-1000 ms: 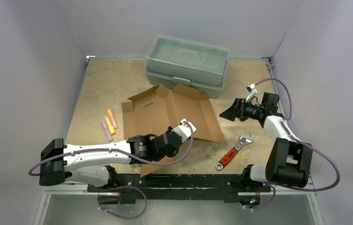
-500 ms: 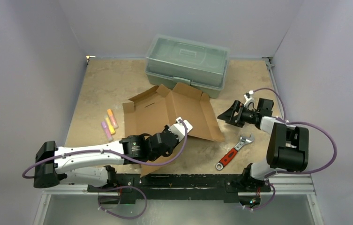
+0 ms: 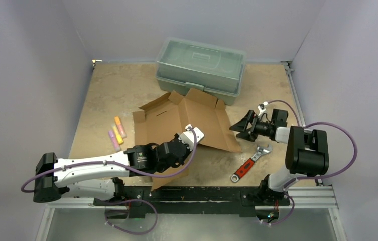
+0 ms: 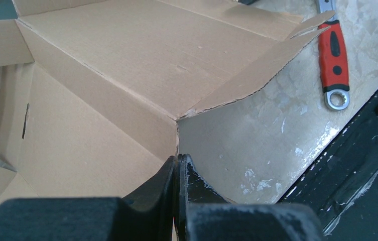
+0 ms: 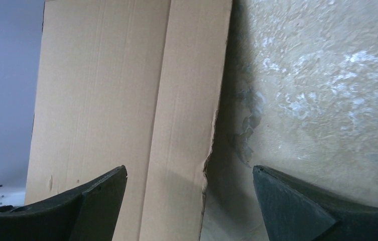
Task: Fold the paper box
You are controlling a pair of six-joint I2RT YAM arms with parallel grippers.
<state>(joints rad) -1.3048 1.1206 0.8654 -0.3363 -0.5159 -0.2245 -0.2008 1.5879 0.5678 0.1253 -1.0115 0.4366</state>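
Now left tool [image 4: 177, 159] pinches paper box [image 4: 101, 75] edge; right tool [image 5: 189, 170] hangs spread.

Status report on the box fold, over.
Left claw shut on the box, near edge. Right claw open, straddling its right edge. Box not yet folded, mostly flat. Wrench right of it, toolbox behind.

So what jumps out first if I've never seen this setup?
The half-unfolded brown paper box lies mid-table, the left gripper pinching its near edge. The right gripper hovers open at its right flap, with a grey-green toolbox behind and a red-handled wrench nearby.
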